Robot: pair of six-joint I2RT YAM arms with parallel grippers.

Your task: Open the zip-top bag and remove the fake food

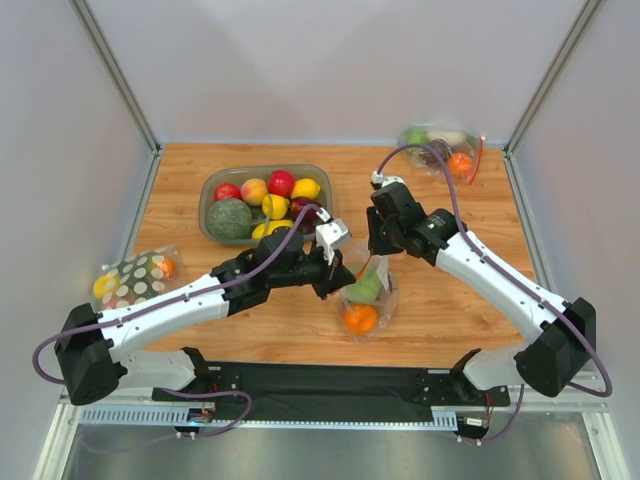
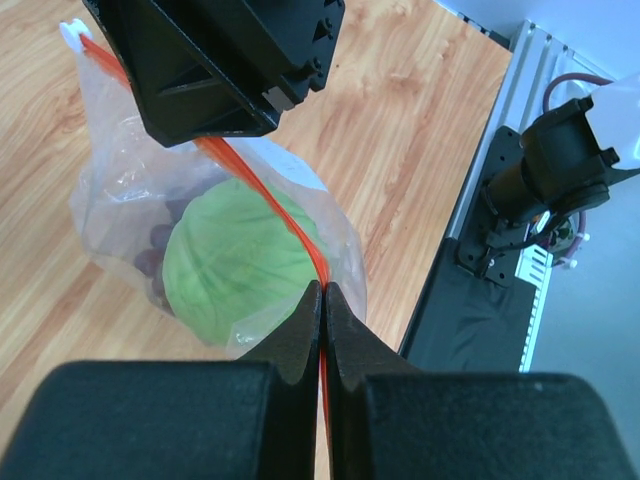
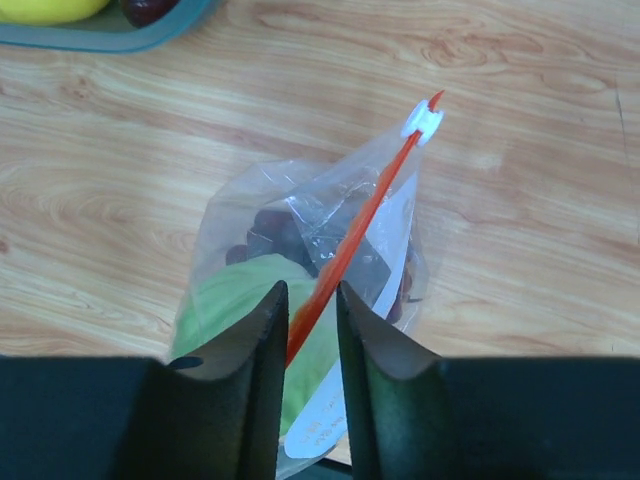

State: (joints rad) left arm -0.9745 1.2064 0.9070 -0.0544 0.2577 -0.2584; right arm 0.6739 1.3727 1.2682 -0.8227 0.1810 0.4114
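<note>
Bag mid-table, close to the near edge; green fruit, grapes and orange inside. Left gripper clamped tight on the zip strip. Right gripper straddles the strip, jaws narrowly apart, not pinching. Bare table to the right; fruit bowl just far-left. White walls all round.

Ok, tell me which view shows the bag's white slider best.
Right wrist view: the white slider sits unobstructed at the far end of the orange zip strip. The left wrist view catches it only near the frame's top-left corner. In the top view it is too small to make out.
</note>
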